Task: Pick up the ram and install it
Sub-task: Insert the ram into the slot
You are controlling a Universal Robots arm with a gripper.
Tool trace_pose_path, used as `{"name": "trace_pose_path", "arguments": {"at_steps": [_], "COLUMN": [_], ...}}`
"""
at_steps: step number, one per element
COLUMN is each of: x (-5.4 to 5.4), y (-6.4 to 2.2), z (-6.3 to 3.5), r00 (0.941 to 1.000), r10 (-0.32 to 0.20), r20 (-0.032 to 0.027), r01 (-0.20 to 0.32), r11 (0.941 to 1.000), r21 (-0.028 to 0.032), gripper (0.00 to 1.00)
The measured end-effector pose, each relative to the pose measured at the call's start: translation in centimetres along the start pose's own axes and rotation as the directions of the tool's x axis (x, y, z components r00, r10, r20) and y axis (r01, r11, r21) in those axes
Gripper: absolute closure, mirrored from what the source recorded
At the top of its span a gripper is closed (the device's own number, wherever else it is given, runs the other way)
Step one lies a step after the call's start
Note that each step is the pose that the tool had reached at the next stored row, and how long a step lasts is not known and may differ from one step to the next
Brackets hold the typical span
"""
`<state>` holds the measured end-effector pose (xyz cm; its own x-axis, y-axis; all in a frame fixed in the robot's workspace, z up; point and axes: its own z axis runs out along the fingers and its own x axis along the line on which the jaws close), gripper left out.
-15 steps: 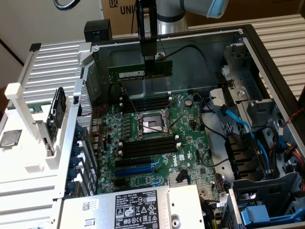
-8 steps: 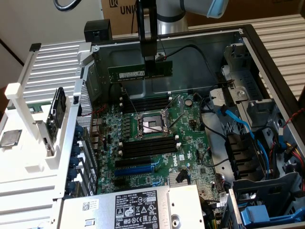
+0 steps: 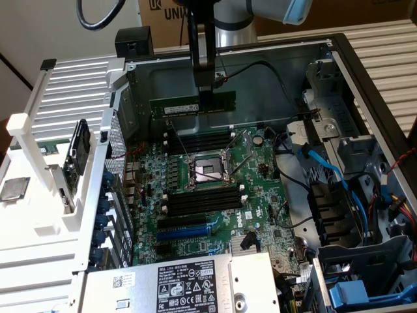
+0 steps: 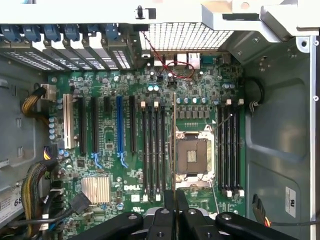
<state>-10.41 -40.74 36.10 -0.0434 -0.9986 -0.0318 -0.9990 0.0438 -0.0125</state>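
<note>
Open computer case (image 3: pixel 273 72), looking down. The ram (image 3: pixel 176 106) hangs level in the air above the board (image 3: pixel 254 189), pinched near its middle by narrow-set fingers (image 3: pixel 207 88). Beneath lie black slots (image 3: pixel 199 140) and, beside them, the open socket (image 3: pixel 205 171). Lowered askew, the ram could miss a slot or strike the socket. Its notch and the slot latches are too small to read.

Soft, even light falls from above onto the motherboard (image 3: pixel 215 189). The white side panel (image 3: pixel 39 222) at the exterior view's left is almost washed out. Shadow fills the drive bays (image 3: pixel 352 215) at the right, and the gripper (image 4: pixel 175 195) shows flat black.
</note>
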Motion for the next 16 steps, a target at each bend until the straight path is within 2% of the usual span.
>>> {"name": "trace_pose_path", "arguments": {"at_steps": [16], "x": [0.2], "y": [-0.24], "z": [2.91], "r00": [1.0000], "r10": [0.000], "r20": [0.0015], "r01": [0.000], "r11": [1.0000], "r21": [-0.0005], "gripper": [0.88]}}
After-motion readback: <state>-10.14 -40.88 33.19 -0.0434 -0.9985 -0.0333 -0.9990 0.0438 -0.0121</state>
